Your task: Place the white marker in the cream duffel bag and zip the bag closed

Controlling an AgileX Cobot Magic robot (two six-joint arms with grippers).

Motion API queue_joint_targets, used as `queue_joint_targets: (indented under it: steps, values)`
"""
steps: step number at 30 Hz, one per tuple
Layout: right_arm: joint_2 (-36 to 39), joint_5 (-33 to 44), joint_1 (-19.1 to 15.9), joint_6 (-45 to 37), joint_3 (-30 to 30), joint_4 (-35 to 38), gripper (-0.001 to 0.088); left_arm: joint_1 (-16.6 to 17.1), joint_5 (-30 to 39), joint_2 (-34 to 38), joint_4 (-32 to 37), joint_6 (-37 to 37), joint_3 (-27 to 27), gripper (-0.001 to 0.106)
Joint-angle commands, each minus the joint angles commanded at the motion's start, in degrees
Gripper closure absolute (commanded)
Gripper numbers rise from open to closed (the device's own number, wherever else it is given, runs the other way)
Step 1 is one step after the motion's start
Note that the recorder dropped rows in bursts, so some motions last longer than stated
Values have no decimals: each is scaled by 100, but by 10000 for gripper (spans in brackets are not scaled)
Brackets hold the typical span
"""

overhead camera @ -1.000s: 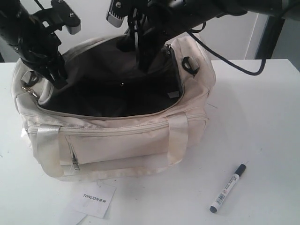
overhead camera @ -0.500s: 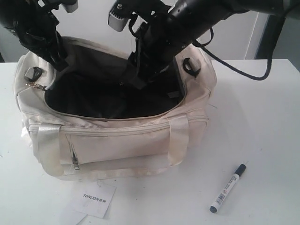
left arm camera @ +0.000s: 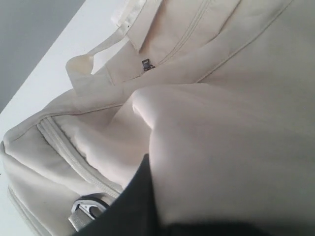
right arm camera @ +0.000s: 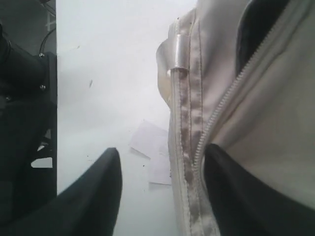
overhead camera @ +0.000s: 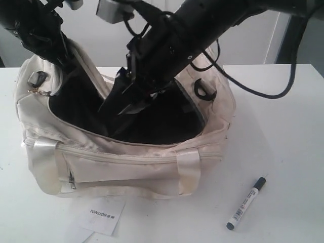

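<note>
The cream duffel bag stands open on the white table, its dark lining showing. My left gripper is shut on the bag's back-left rim and holds it raised; the left wrist view shows one dark finger pressed against cream fabric. My right gripper reaches across into the opening and is open. In the right wrist view the bag's front zipper rim runs between its two fingers. The white marker lies on the table to the bag's front right, away from both grippers.
A white paper tag printed with dark letters lies in front of the bag, and shows also in the right wrist view. A black buckle sits at the bag's right end. The table's far edge runs behind the bag.
My right gripper has opened and swung left and down to the bag's front rim. My left gripper has stayed still, and the bag has sagged and shifted.
</note>
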Motion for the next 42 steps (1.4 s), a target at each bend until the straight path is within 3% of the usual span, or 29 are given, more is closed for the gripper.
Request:
queue_joint_targets:
  steps: [5, 7, 10, 15, 17, 22, 27, 36, 42]
  values:
    - [-628, -438, -196, 831, 0, -3067, 381, 0, 47, 0, 0, -173, 0, 1053]
    - [-869, -619, -307, 1390, 0, -3820, 381, 0, 88, 0, 0, -173, 0, 1053]
    - [-1161, -741, -371, 1715, 0, -3366, 381, 0, 112, 0, 0, -173, 0, 1053]
    - [-1170, 251, -280, 694, 135, -386, 381, 0, 112, 0, 0, -173, 0, 1053]
    - [-998, 274, -45, 165, 369, 117, 381, 0, 125, 0, 0, -173, 0, 1053]
    - [-466, -1051, 534, -430, 973, 129, 381, 0, 125, 0, 0, -173, 0, 1053]
    - [-77, -2319, 864, -595, 1027, 114, 381, 0, 125, 0, 0, -173, 0, 1053]
    - [554, -2779, 1127, -930, 1027, 61, 326, 0, 115, 0, 0, -173, 0, 1053]
    - [885, -2839, 1127, -930, 1027, -534, 326, 0, 115, 0, 0, -173, 0, 1053]
